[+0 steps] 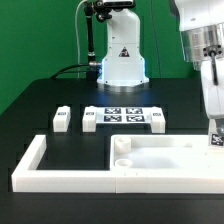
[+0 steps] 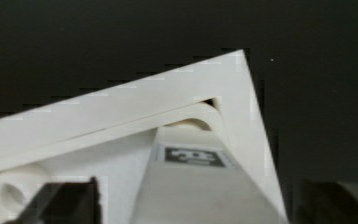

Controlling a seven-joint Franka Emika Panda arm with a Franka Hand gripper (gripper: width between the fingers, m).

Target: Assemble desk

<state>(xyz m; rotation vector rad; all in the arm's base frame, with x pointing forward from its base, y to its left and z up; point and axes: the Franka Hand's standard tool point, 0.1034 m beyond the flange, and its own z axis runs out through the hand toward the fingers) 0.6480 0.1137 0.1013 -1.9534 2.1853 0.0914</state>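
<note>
Now, pincer [image 2: 197, 203]: spread wide. Its dark fingers [image 2: 60, 200] stand either side of one leg with a gap on each side, and it pinches nothing. In the exterior view it hangs straight above that leg [image 1: 212, 128].
Corner leg [image 2: 194, 160]: upright between the spread fingers, with its black-and-white tag facing the wrist camera. It stands at the desk panel's near corner on the exterior view's right [image 1: 214, 141]. Whether it sits in a hole there cannot be told.
Desk panel [image 1: 165, 158]: flat and white, lying close to the tabletop's near edge toward the exterior view's right, inside the border rail. Two round holes show at its end on the exterior view's left.
Border rail [image 1: 30, 160]: long, white and U-shaped, running along the tabletop's near edge and turning back at its end on the exterior view's left.
Loose legs: leg A [image 1: 62, 118], leg B [image 1: 89, 118] and leg C [image 1: 157, 120] stand in a row across the middle of the tabletop, each showing a tag.
Marker board [image 1: 122, 116]: flat on the tabletop between leg B and leg C, just beside both.
Arm base [image 1: 122, 62]: white, at the tabletop's far edge.
Tabletop [image 1: 40, 100]: black.
</note>
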